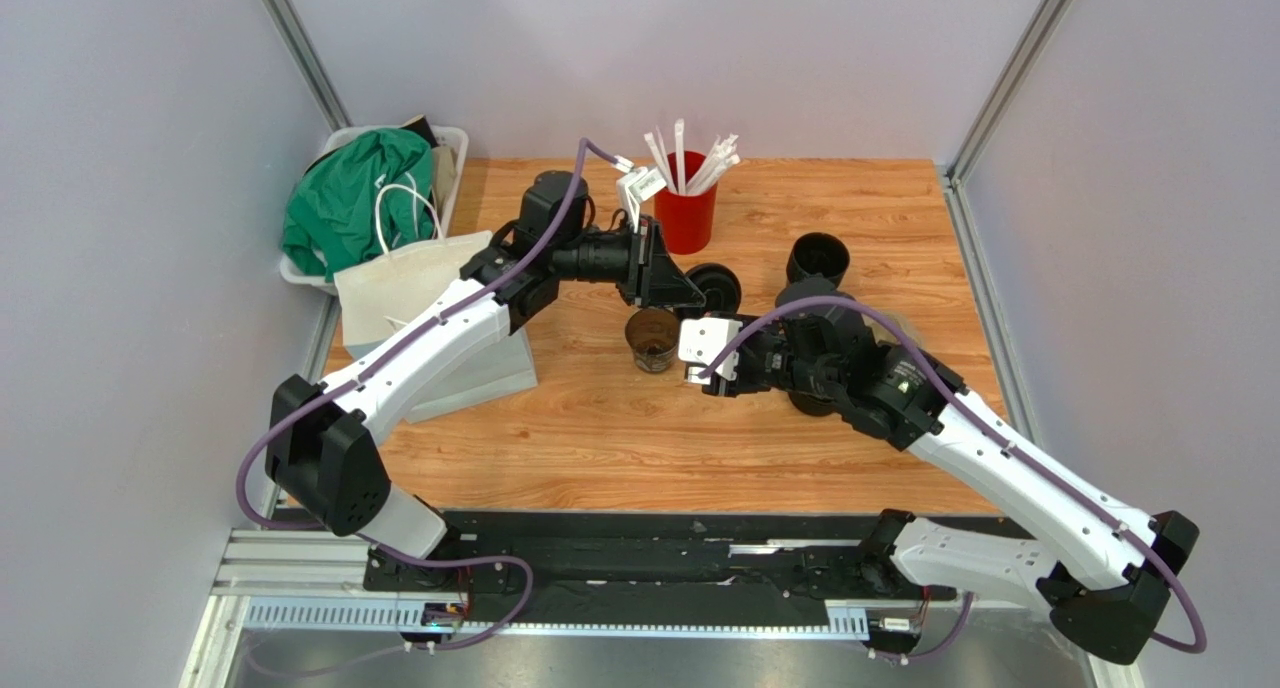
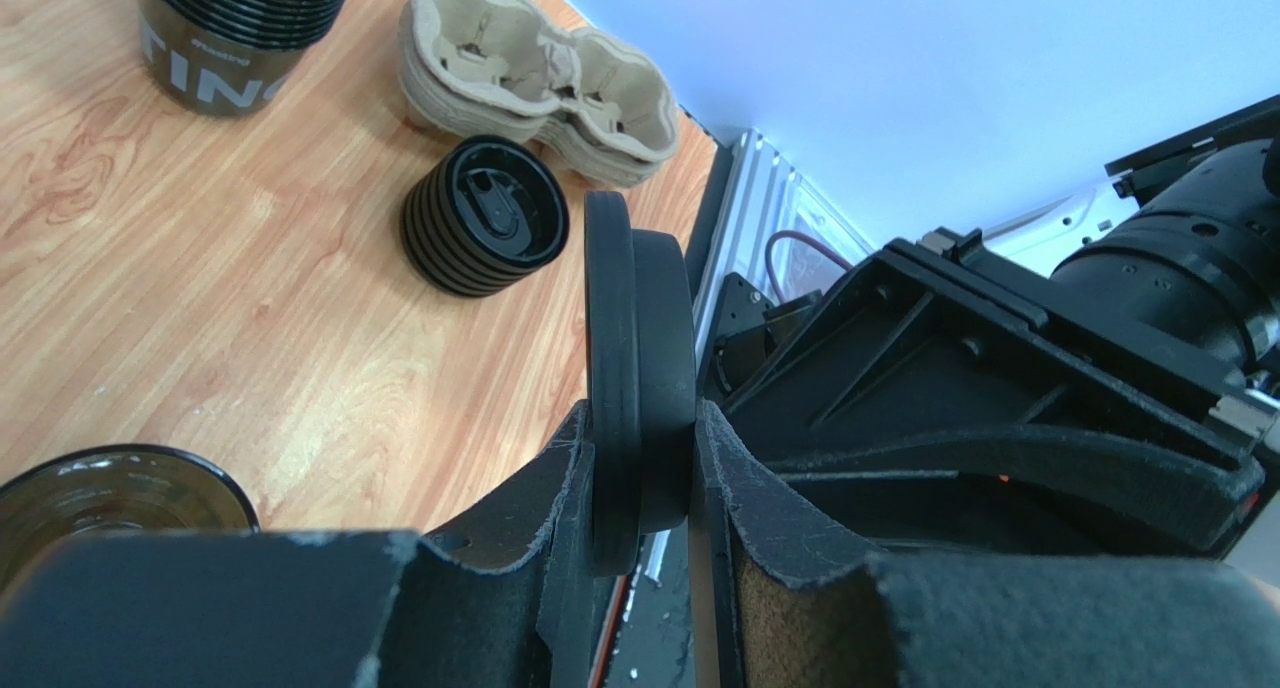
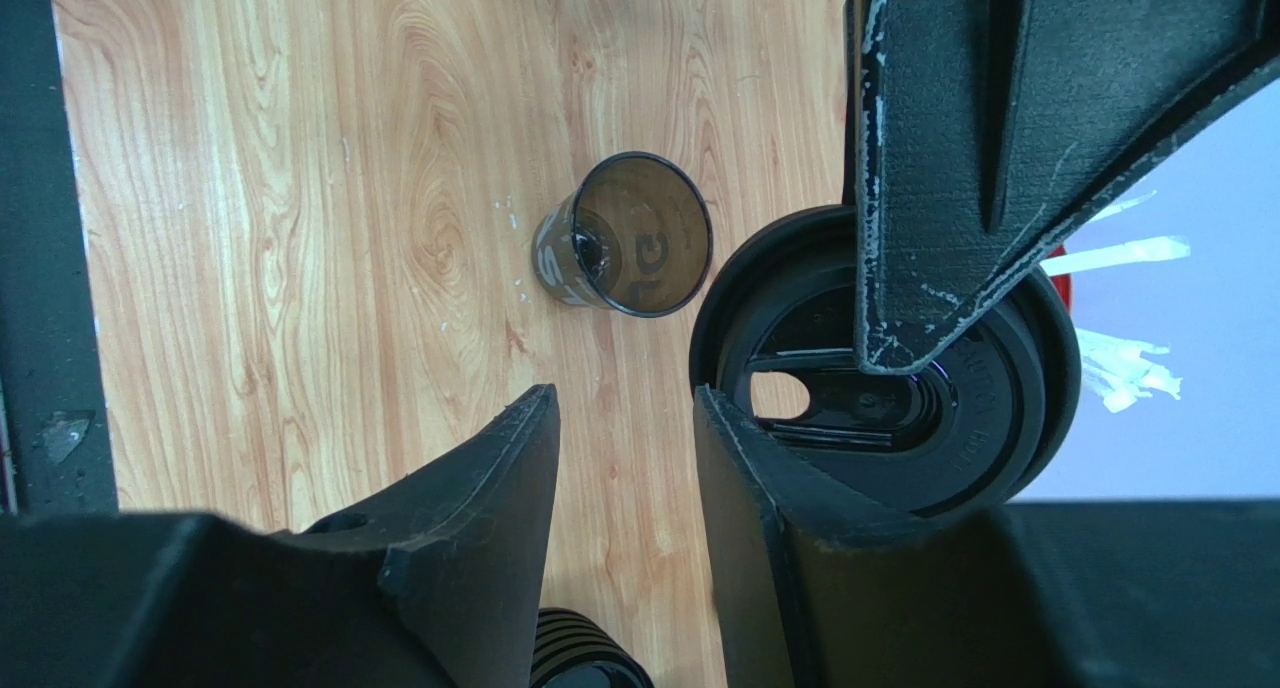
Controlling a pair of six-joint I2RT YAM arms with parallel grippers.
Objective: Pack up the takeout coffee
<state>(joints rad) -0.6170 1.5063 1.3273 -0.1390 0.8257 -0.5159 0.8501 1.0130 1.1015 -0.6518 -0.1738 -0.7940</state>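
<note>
Between the jaws of the left gripper (image 2: 642, 426) a black lid (image 2: 639, 358) lies roughly flat, pinched narrowly across its rim. The right gripper (image 3: 624, 418) has its jaws partly apart with only bare table (image 3: 301, 193) between them. The open cup (image 3: 631, 235) stands just ahead of those jaws, not touched by them. The held lid hangs off to their right.

I judge the main risk to be the cup itself. It looks light and empty, and nothing is holding it. A lid pressed down on it could tip it or send it skidding. The thin grip on the lid's edge could also let the lid swivel or slip out. It is already held roughly flat. The two grippers work very near each other, so a finger could knock the other arm's finger.

Ahead of the left jaws, on their left, lies a stack of lids (image 2: 486, 216). Beyond it sits the pulp carrier (image 2: 541, 73), both slots empty. Farther left is a stack of cups (image 2: 248, 28), nested. The red cup (image 1: 685, 220) holds white straws (image 1: 679, 151). The bin (image 1: 448, 151) holds a green cloth (image 1: 358, 193). I cannot see into the paper bag (image 1: 403, 286).
</note>
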